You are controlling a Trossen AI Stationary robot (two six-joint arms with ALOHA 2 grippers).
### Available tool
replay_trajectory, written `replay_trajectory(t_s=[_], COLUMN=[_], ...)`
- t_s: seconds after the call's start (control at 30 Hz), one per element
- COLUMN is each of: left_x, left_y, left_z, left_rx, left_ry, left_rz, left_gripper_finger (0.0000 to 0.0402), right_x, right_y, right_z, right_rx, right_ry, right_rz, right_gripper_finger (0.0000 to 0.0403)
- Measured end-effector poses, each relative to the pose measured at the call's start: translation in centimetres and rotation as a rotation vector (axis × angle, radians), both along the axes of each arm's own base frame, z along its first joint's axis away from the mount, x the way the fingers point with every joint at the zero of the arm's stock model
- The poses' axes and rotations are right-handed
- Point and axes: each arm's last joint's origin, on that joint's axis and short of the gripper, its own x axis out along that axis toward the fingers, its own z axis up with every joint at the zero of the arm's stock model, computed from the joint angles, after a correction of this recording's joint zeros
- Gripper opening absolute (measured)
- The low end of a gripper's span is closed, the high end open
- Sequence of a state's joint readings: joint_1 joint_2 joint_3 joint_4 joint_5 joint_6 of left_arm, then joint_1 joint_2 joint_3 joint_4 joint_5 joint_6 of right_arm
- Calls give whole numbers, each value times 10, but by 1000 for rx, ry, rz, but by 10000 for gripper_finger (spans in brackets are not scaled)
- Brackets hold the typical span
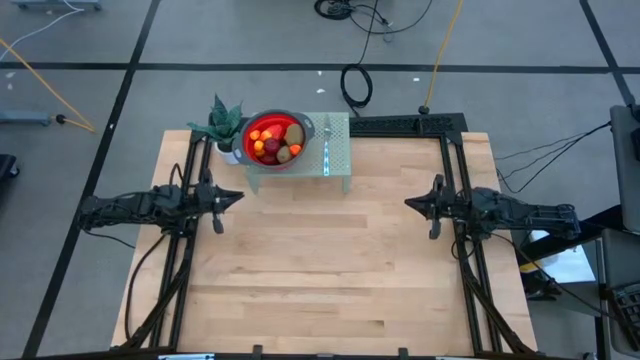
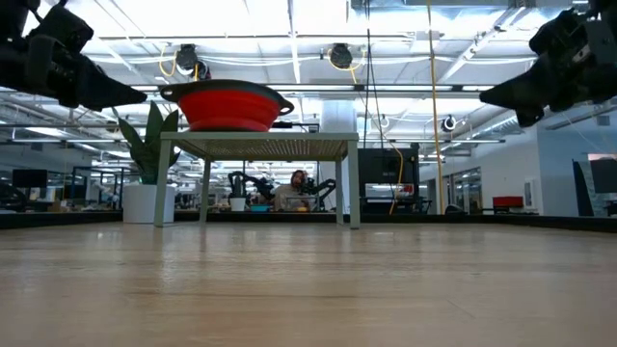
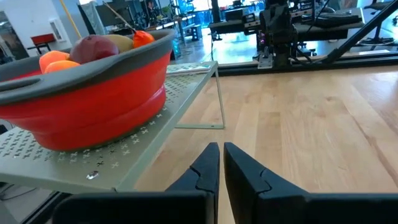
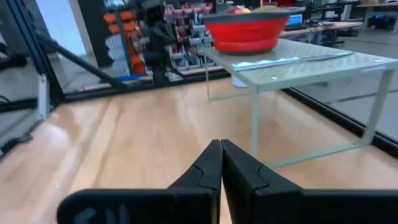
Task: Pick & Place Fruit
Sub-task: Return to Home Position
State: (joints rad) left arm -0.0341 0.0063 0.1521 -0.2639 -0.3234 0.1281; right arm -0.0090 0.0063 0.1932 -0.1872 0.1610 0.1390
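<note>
So the fruit (image 1: 275,140) is all piled in the red bowl (image 1: 247,127) with the grey rim: small orange bits, a dark red round one, and a brownish-green oval on the side nearer the shelf's middle. The bowl sits on the pale green perforated shelf (image 1: 341,158) at the far edge of the wooden table (image 1: 330,260). The slim blue-and-white stick (image 1: 327,150) lies flat on the same shelf, just beside the bowl but not touching it. A potted plant (image 1: 225,122) stands right next to the bowl on its other side.

Both arms are parked well apart at the table's sides, raised off the wood and pointing inward at each other. The left gripper (image 1: 235,197) is close to the shelf's corner. Its fingers (image 3: 208,163) are pinched nearly together with only a sliver of gap, and it's got nothing in it. The right gripper (image 1: 410,203) has its fingers (image 4: 211,158) pressed tight together, also empty.

From the low view there's a person (image 2: 294,190) way off in the room behind, seen under the shelf
</note>
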Motion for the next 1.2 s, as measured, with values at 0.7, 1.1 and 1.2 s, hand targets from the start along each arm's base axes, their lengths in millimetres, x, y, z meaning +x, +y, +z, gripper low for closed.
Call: replay_trajectory(t_s=[0.7, 1.1, 1.2], left_x=[0, 0, 0], left_y=[0, 0, 0], left_z=[0, 0, 0], left_rx=[3, -56, -54], left_ry=[0, -17, -16], left_rz=[-8, -1, -1], left_gripper_finger=[26, 26, 26], right_x=[7, 8, 8], right_y=[-2, -1, -1], right_z=[-21, -21, -21], right_rx=[-81, -75, -75], right_ry=[-8, -7, -6], right_rz=[-44, -43, -43], right_gripper_finger=[2, 2, 2])
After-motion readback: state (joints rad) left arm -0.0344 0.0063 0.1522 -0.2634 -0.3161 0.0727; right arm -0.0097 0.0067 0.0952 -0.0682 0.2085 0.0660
